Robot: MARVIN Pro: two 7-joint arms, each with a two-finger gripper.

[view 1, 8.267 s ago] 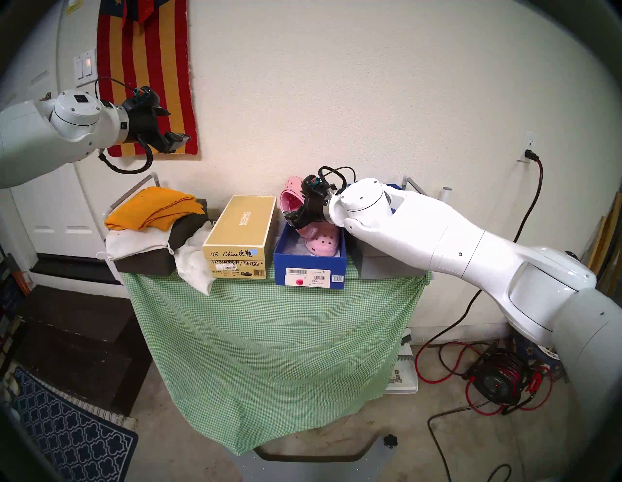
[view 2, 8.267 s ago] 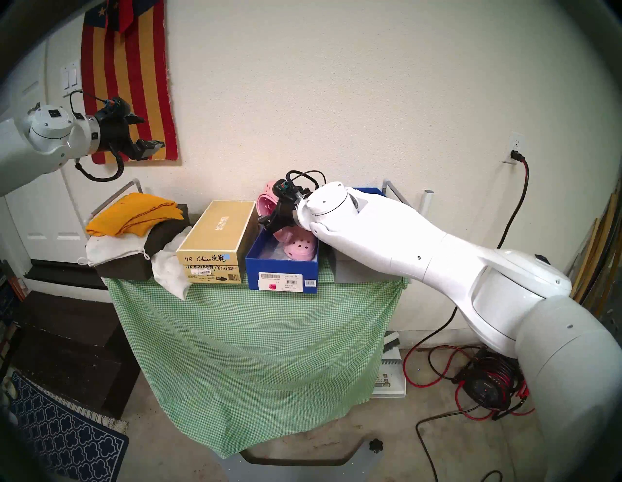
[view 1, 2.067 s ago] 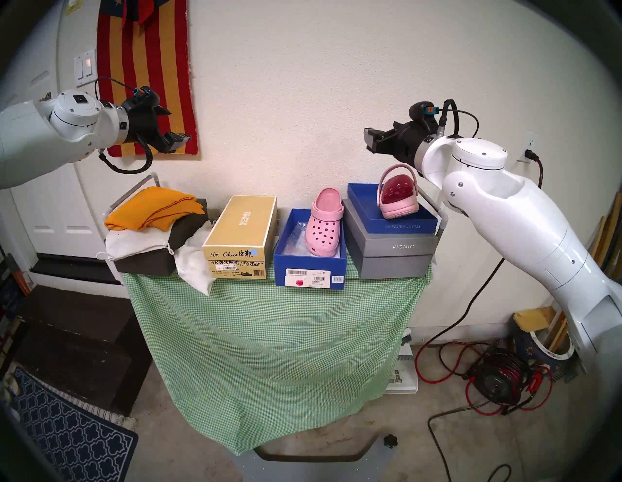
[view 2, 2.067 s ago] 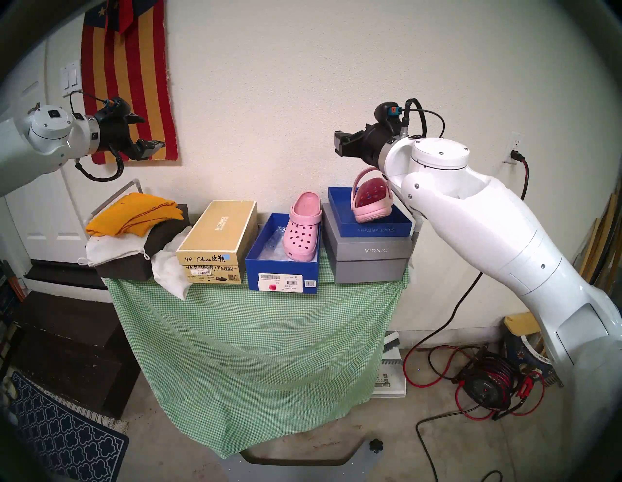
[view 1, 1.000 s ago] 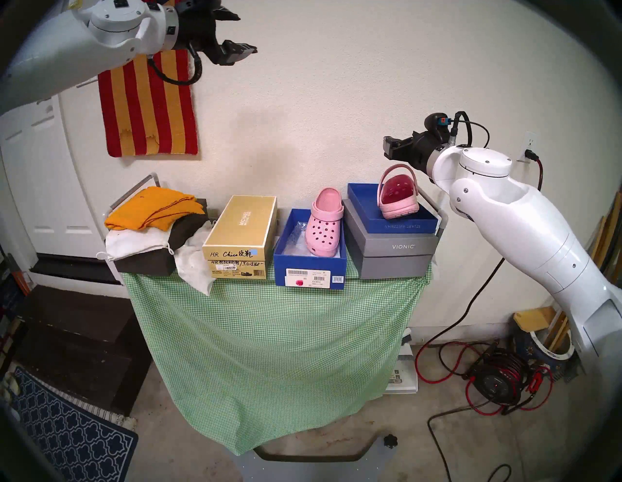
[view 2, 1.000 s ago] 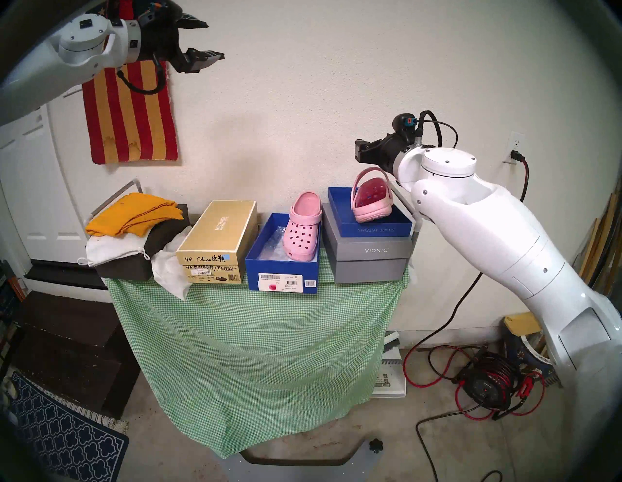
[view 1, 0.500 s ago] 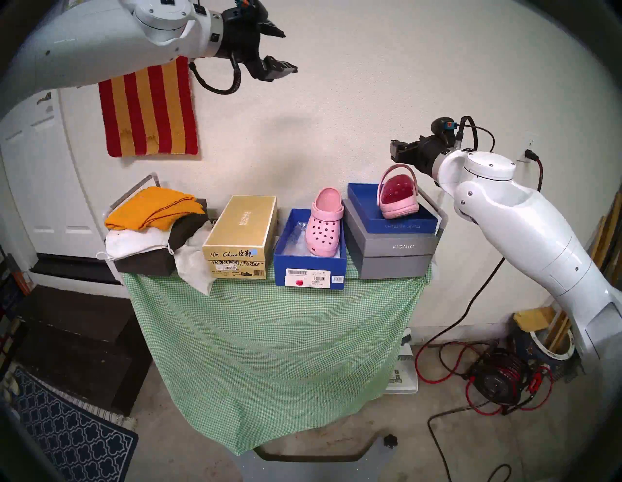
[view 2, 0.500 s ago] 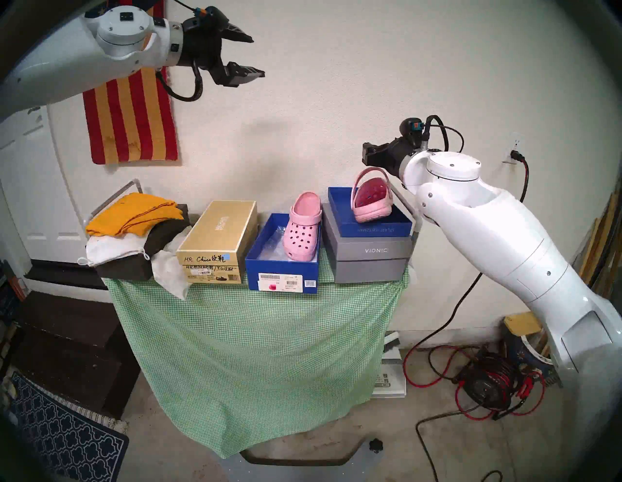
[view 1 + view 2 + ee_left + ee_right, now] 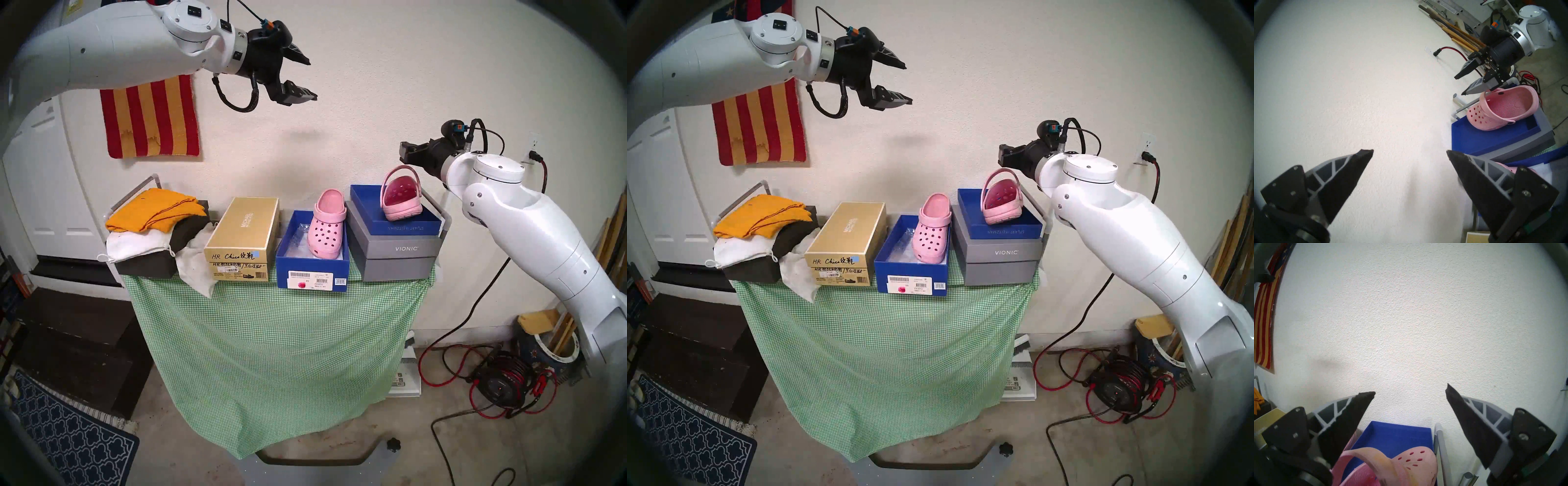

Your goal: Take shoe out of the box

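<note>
**A:** Clog — where is it?

**B:** Centre of my head view, lying in the box, toe toward me, heel propped on the far rim against the wall. I judge that tilt helps: the heel and strap stand proud of the walls, so there is something to pinch without digging into the wrapping beside it.

**A:** And the second clog?

**B:** Right of centre, in the lid that sits on the grey box. It is out already, so I count half the job done.

**A:** Your hands?

**B:** The left gripper is in the upper left of centre, high above the gold box, jaws spread wide and empty. In its wrist view I see bare wall between the fingertips, with the box edge low at the right. It points slightly down and rightward, which I read as lining up on the clog.

**A:** The right one?

**B:** The right gripper hangs at right of centre, just above the second clog's strap, not touching it. Its jaws gape too, nothing in them; in the wrist view that strap is at the bottom edge. I judge it is parked clear so the left arm has room.

**A:** Risk?

**B:** The box is light card; a grazing finger could drag it along the cloth.
</note>
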